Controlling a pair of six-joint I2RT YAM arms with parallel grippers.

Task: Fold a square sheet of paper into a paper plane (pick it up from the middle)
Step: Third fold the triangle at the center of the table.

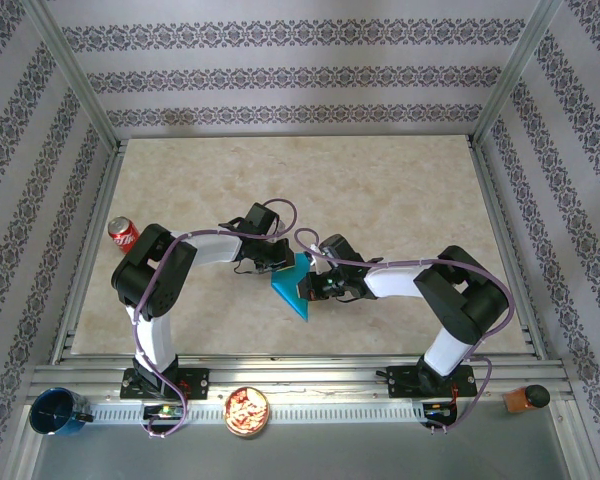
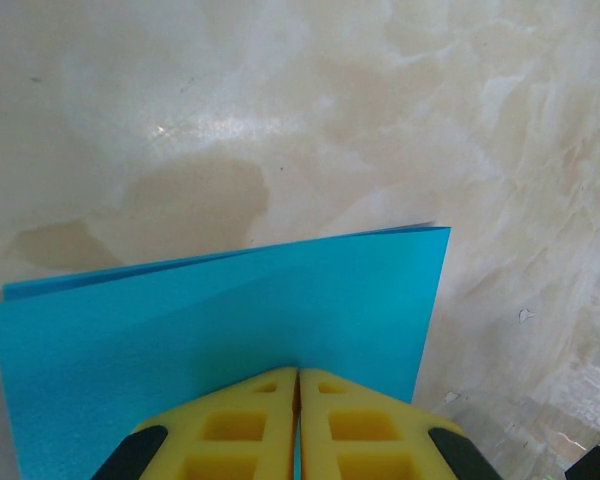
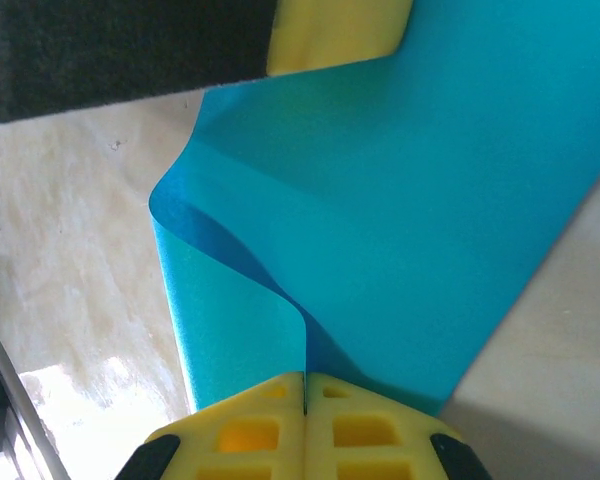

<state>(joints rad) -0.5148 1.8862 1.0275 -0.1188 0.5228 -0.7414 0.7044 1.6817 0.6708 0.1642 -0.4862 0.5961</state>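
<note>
Around the edges: a red soda can [image 1: 124, 232] stands at the left side of the bench [image 1: 400, 190], well apart from the arms. Its white lettering is too small to read. Along the front rail there's a dark blue cup [image 1: 58, 412], a round tin of snacks [image 1: 247, 411], and a small orange-brown thing [image 1: 525, 398] I can't make out.

The bench top is pale, glossy, marble-look stuff. The square sheet of paper [image 1: 295, 288] is mid-bench toward the front, held between both arms. It's thin, matte, bright turquoise, plain, and doubled over into two layers.

The left hand [image 2: 297, 385] has its yellow foam fingers [image 2: 230, 425] shut and pressed down on top of the sheet, in from its edges. The right hand [image 3: 305, 388] is squeezed closed on the opposite side, where the paper bows into a soft loop.
</note>
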